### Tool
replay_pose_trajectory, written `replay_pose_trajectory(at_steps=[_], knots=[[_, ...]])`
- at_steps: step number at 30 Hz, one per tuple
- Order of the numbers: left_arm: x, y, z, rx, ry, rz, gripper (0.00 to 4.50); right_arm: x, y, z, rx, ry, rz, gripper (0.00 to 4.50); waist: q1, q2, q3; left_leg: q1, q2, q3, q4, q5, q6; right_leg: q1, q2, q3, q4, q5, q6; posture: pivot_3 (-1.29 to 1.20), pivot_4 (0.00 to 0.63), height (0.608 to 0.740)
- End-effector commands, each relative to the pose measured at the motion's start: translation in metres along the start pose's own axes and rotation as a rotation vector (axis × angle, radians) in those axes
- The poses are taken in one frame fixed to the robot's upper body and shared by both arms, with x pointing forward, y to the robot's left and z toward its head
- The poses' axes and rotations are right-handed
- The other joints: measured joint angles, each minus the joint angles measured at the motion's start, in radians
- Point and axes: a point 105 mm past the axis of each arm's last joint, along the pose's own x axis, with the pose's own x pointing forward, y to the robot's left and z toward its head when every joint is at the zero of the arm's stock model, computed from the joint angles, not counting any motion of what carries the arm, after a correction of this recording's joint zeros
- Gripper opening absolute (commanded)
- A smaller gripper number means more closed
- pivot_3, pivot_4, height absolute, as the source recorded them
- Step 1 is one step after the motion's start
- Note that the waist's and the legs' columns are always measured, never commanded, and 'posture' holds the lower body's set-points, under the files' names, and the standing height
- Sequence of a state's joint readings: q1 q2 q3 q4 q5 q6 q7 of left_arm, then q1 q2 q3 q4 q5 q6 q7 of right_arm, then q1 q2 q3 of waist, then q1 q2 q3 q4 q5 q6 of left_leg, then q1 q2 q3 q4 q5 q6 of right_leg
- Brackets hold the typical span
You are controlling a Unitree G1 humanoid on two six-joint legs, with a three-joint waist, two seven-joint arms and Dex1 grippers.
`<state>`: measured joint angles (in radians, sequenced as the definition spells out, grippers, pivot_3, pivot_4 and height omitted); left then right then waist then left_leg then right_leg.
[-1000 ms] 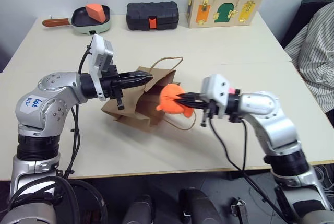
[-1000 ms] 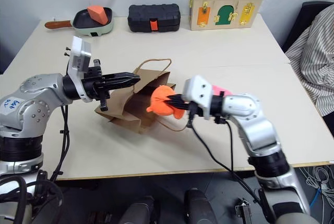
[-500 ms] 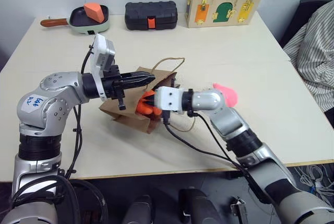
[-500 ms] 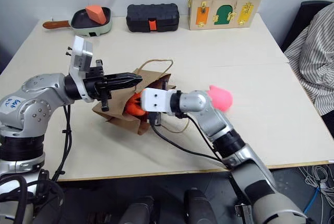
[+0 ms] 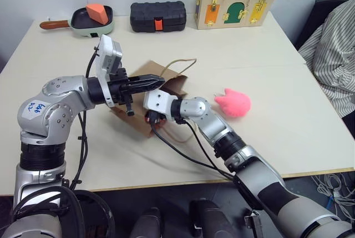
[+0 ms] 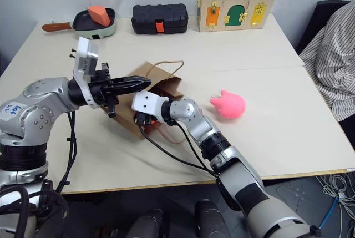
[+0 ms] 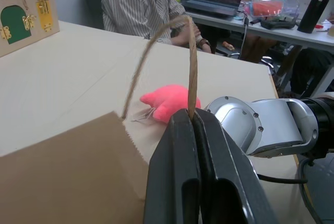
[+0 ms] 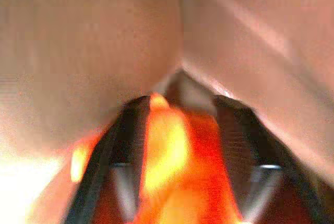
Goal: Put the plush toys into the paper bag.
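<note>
1. The paper bag (image 5: 145, 117) lies on its side on the table (image 5: 266, 44), mouth held up by the left gripper (image 7: 194, 130), whose fingers are pinched tight on one cord handle (image 7: 192, 57).
2. A second ago the right gripper (image 8: 180, 145) held the orange plush toy (image 8: 172, 182) just outside the bag's mouth; now its arm reaches deep into the bag. The first toy looks almost delivered.
3. The right wrist view shows brown paper walls all round, with orange fuzz between black fingers spread apart; whether they have let go, I cannot tell.
4. The pink plush toy (image 5: 233, 102) lies on the table, right of the bag, well apart. The left wrist view shows it just beyond the handle.
</note>
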<state>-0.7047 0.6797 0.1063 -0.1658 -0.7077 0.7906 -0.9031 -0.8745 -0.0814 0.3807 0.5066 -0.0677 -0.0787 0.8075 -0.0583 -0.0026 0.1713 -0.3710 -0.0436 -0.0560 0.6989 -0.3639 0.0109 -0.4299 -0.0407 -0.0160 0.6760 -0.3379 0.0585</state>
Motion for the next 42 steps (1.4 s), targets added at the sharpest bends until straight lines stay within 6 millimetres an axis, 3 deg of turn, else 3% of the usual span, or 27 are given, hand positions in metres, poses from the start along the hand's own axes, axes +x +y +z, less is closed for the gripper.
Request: replay_pose_trajectory(at_steps=[1,4,9,12,15,19,23,29,32,42], knots=[[-0.003,-0.003,0.011,0.044,-0.024,0.003,0.0,-0.032,-0.007,0.029,0.02,-0.12,0.002,3.53,0.003,0.0,0.0,0.0,0.0,0.0,0.0,0.0,0.0,0.0,0.0,0.0,0.0,0.0,0.0,0.0,0.15,0.74],[-0.004,-0.001,0.009,0.036,-0.028,0.015,0.0,-0.065,-0.006,0.035,0.049,-0.126,0.011,4.45,0.005,0.0,0.0,0.0,0.0,0.0,-0.001,0.0,0.0,0.001,0.0,0.0,-0.001,0.0,0.0,0.0,0.15,0.74],[-0.002,-0.002,0.006,0.027,-0.035,0.02,0.0,-0.123,-0.007,0.045,0.129,-0.089,0.021,4.45,0.015,0.0,0.0,-0.001,0.0,0.0,-0.001,0.0,0.0,0.001,0.0,0.0,-0.002,0.0,0.0,0.0,0.15,0.74],[-0.001,-0.002,0.007,0.026,-0.039,0.021,0.0,-0.154,-0.022,0.041,0.174,-0.014,-0.085,4.45,0.027,0.0,0.0,-0.001,0.0,0.0,-0.001,0.0,0.0,0.001,0.0,0.001,-0.004,0.0,0.0,0.0,0.15,0.74],[-0.001,-0.001,0.007,0.026,-0.042,0.023,0.0,-0.183,-0.052,0.017,0.236,0.111,-0.311,4.45,0.032,0.0,0.0,-0.001,0.0,0.001,-0.001,0.0,0.0,0.002,0.0,0.001,-0.005,0.0,0.0,0.0,0.15,0.74],[-0.001,-0.001,0.006,0.028,-0.045,0.023,0.0,-0.213,-0.073,-0.016,0.272,0.276,-0.531,4.45,0.034,0.0,0.0,-0.001,0.0,0.002,-0.001,0.0,0.0,0.002,0.0,0.002,-0.005,0.0,0.0,0.0,0.15,0.74],[0.001,-0.001,0.008,0.034,-0.051,0.022,0.0,-0.228,-0.068,-0.053,0.34,0.43,-0.616,4.45,0.034,0.0,0.0,-0.001,0.0,0.002,-0.002,0.0,0.0,0.001,0.0,0.002,-0.005,0.0,0.0,0.0,0.15,0.74],[0.001,0.0,0.01,0.044,-0.057,0.021,0.0,-0.24,-0.052,-0.085,0.383,0.566,-0.637,4.45,0.033,0.0,0.0,-0.001,0.0,0.003,-0.002,0.0,0.0,0.001,0.0,0.003,-0.005,0.0,0.0,0.0,0.15,0.74],[0.001,0.0,0.01,0.047,-0.056,0.022,0.0,-0.24,-0.049,-0.088,0.402,0.553,-0.64,3.93,0.033,0.0,0.0,-0.001,0.0,0.003,-0.001,0.0,0.0,0.001,0.0,0.003,-0.005,0.0,0.0,0.0,0.15,0.74],[0.003,0.002,0.011,0.052,-0.062,0.022,0.0,-0.239,-0.044,-0.074,0.409,0.451,-0.599,0.89,0.045,0.0,0.0,-0.001,0.0,0.003,-0.001,0.0,0.001,0.002,0.0,0.003,-0.005,0.0,0.0,0.0,0.15,0.74]])
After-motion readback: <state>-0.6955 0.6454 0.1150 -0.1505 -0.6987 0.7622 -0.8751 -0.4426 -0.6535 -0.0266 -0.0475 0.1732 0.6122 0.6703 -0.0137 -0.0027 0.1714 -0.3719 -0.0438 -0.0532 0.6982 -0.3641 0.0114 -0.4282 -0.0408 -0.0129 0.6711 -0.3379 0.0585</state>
